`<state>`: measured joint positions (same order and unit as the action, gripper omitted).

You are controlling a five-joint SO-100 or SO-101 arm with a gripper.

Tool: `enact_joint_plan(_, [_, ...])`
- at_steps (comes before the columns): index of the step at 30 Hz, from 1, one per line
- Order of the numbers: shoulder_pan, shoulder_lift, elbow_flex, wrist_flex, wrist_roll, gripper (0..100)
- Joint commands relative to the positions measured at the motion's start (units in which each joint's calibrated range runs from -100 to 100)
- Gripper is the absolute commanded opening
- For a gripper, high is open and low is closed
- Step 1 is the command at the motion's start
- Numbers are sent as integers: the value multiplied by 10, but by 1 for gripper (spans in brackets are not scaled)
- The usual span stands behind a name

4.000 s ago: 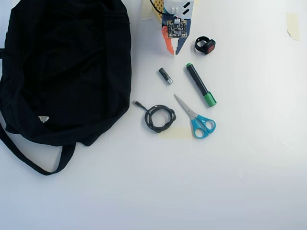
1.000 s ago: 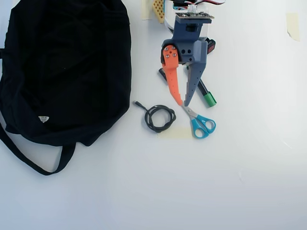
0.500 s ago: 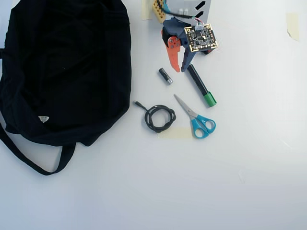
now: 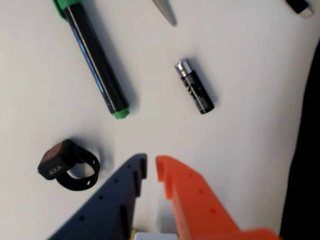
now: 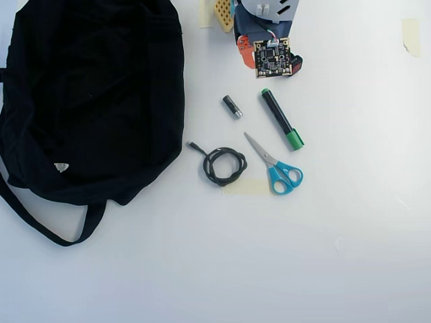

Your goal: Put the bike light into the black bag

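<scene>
Bike light [image 4: 62,162] lying on the white table [image 4: 240,75], seen in the wrist view at lower left: small black box with red face turned up, rubber loop strap beside it toward the claw. Not touched by anything. In the overhead view only one red-and-black corner of it [image 5: 296,64] visible, the rest hidden under the circuit board on the arm, near the top edge.

Claw [image 4: 151,167] just to the right of the light in the wrist view, empty, blue finger [image 4: 117,195] and orange finger [image 4: 192,200] almost pressed together, only a thin gap between the tips. Tips above the table, not touching it.

Beyond the tips in the wrist view: black marker with green ends [image 4: 95,60], lying slanted, and a small black-and-silver battery [image 4: 195,93] to its right, the two well apart. In the overhead view the same marker [image 5: 281,119] and battery [image 5: 232,106] just below the arm.

Farther down in the overhead view: scissors with blue handles [image 5: 275,165] and a coiled black cable [image 5: 222,165], side by side, not touching.

Black bag [image 5: 87,101] at the left side of the overhead view, well apart from the light, with white label and long strap [image 5: 40,225] trailing below it.
</scene>
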<state>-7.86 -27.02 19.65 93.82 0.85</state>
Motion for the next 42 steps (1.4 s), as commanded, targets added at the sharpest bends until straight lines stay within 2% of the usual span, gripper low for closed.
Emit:
enact_joint_plan(1, [-12, -19, -22, 3, 4, 2])
enact_joint_plan(8, [-13, -19, -21, 2, 4, 2])
enact_joint_plan(14, [-58, -19, -21, 2, 5, 2])
enact_joint_plan(23, [-138, -19, -3, 8, 75, 2])
enact_joint_plan(27, [-168, -19, -2, 33, 80, 2])
enact_joint_plan(31, [-209, -15, -2, 55, 70, 2])
enact_joint_plan(42, [-263, -9, 52, 20, -24, 3])
